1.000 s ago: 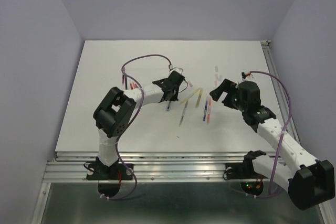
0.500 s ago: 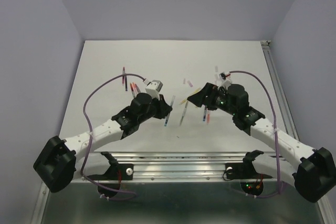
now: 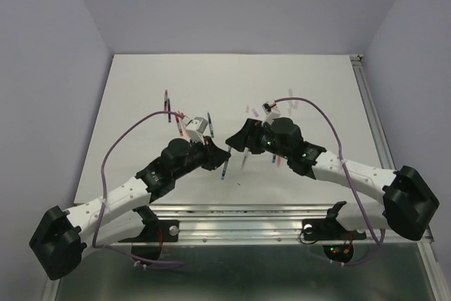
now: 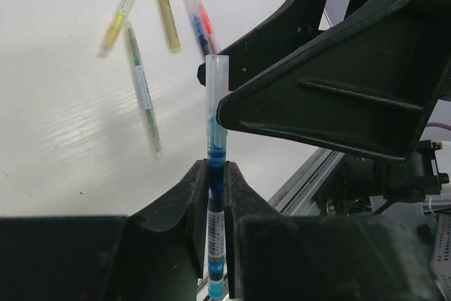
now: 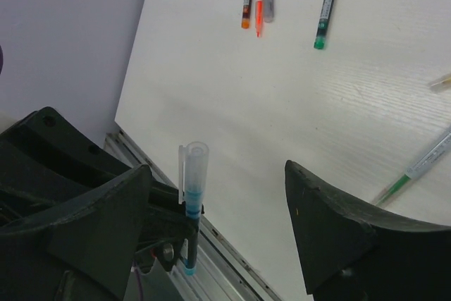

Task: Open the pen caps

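White table (image 4: 63,139): five loose pens (image 4: 141,86) are seen beyond the left gripper (image 4: 215,174), in which one blue pen (image 4: 214,206) is clamped; its one clear cap (image 4: 216,82) is flanked by the right gripper's (image 5: 217,170) parted fingers (image 5: 331,230).

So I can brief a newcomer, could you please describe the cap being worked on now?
Near the table's front middle, where both arms meet, the left gripper holds a blue pen. The cap is the clear tube on its tip, between the right gripper's spread fingers; every other pen lies flat on the table.
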Motion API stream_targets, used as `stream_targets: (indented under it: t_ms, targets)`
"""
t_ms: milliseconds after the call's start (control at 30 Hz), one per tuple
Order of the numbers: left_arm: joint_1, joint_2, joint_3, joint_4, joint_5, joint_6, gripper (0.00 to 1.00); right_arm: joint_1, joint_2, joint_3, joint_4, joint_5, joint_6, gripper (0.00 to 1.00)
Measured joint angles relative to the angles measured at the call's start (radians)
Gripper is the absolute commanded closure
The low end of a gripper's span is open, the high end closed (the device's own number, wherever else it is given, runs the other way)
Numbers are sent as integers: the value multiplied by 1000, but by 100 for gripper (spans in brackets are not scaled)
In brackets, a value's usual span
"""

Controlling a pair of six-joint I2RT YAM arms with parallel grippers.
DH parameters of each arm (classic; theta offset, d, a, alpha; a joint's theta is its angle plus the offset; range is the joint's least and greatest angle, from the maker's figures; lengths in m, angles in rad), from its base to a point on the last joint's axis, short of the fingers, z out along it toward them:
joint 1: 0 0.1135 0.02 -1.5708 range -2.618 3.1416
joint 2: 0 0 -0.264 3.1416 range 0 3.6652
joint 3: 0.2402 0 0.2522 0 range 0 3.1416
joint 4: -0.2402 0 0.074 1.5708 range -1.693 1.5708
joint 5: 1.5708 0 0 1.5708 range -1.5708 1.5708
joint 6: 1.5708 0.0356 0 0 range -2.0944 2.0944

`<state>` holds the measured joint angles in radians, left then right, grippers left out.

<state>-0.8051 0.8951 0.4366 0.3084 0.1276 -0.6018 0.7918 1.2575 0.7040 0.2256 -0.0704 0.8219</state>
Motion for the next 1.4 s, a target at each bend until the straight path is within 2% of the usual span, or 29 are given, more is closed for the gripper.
stream_targets:
  t_ms: [67, 167, 200, 267, 300, 400, 600, 833, 900, 1033, 1100, 1233, 1400]
  targets:
    - [0, -7, -5, -5, 0, -8, 100, 18, 16, 8, 18, 16, 5, 28]
    - [0, -8, -5, -13, 0, -19, 100, 35, 48, 27, 33, 32, 8, 45]
    - [0, -8, -5, -15, 0, -23, 100, 37, 58, 32, 38, 42, 13, 59]
    - [-1, -8, -5, -21, -4, -30, 100, 44, 74, 39, 45, 59, 14, 74]
    - [-1, -8, -5, -26, -6, -33, 100, 48, 78, 39, 48, 67, 20, 85]
    - [-2, -8, -5, -43, -19, -47, 100, 62, 80, 43, 59, 92, 29, 99]
    - [-5, -6, -5, -43, -42, -82, 100, 79, 85, 72, 12, 161, 28, 99]
    - [-15, 26, -5, -17, -71, -147, 100, 74, 112, 172, -146, 268, 3, 99]
    - [-34, 24, -14, -63, -68, -162, 100, -7, 119, 197, -147, 299, -24, 99]
    - [-70, 28, -56, -196, -56, -190, 100, -270, 155, 273, -141, 365, -67, 99]
    - [-72, 37, -58, -236, -62, -198, 100, -351, 158, 284, -140, 390, -87, 99]
    - [-72, 68, -32, -304, -125, -214, 100, -399, 160, 284, -163, 388, -145, 99]
    - [-48, 180, 98, -387, -254, -217, 100, -433, 161, 260, -179, 383, -203, 99]
